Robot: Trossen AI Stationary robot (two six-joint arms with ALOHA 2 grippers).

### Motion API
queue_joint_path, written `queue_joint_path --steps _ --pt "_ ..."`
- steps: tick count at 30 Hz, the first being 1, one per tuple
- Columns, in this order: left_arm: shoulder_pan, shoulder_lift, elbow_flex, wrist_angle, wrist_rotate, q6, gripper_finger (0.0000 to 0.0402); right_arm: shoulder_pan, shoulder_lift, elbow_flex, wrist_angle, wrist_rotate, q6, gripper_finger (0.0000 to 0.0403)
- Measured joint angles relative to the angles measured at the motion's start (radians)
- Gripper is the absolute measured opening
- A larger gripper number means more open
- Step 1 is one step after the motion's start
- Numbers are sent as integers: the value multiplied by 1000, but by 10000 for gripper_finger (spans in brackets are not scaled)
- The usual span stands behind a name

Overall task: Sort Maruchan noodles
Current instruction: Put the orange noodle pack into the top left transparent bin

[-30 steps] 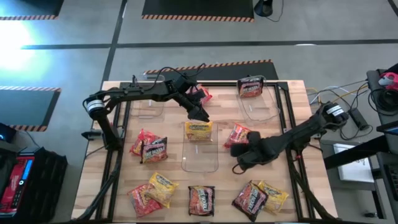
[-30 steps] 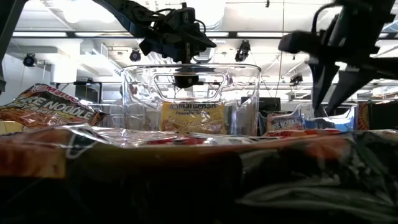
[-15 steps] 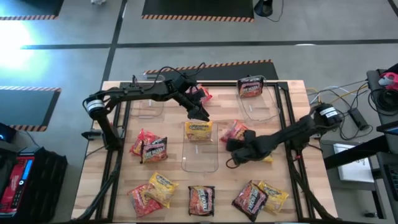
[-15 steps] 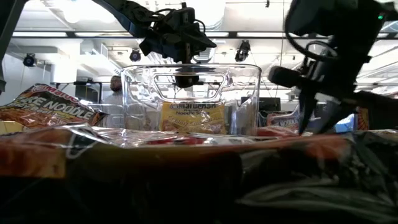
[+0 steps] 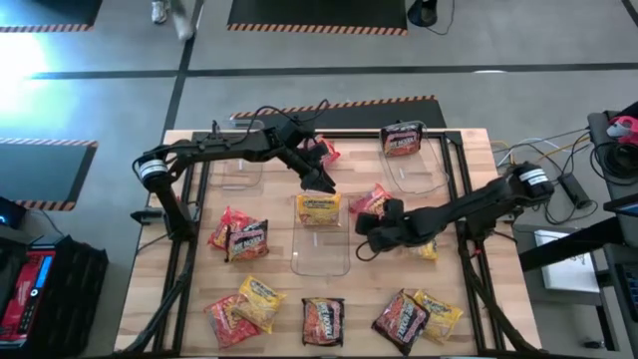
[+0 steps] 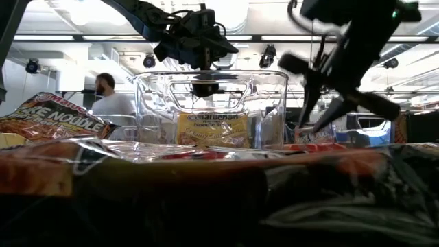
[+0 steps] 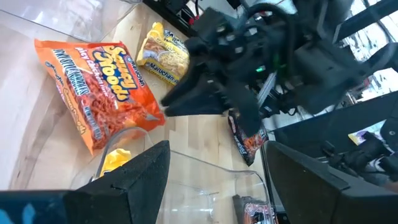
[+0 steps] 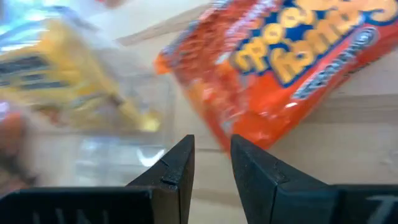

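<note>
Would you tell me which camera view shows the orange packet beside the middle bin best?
The left wrist view: the orange packet lies whole and unblocked. The right wrist view crops it, the high view half hides it behind the right arm, the low view barely shows it.

Maruchan noodles (image 5: pixel 321 209): red, yellow, dark packets lying scattered flat.

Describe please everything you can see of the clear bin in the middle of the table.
The clear bin is a see-through plastic tub with rounded corners, standing upright and open at the top on the wooden table. One yellow noodle packet lies inside, at its far end; the rest looks bare. The left gripper hangs open just above that end. The right gripper is beside its right wall, and whether they touch cannot be told.
</note>
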Motion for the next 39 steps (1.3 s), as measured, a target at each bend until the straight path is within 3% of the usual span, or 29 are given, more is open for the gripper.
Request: queue_joint_path --steps 4,10,18,26,39 --pt "8 0 0 0 -5 1 249 24 -49 6 -59 4 11 93" --pt "33 7 1 -3 -10 7 249 36 -50 5 -305 -5 189 93" --pt "58 13 2 1 -10 17 249 -22 10 2 -320 -3 215 93" --pt "70 13 2 1 -9 23 249 -90 72 2 -268 -2 191 93" --pt "99 13 1 0 10 27 249 -217 127 1 74 59 -46 93"
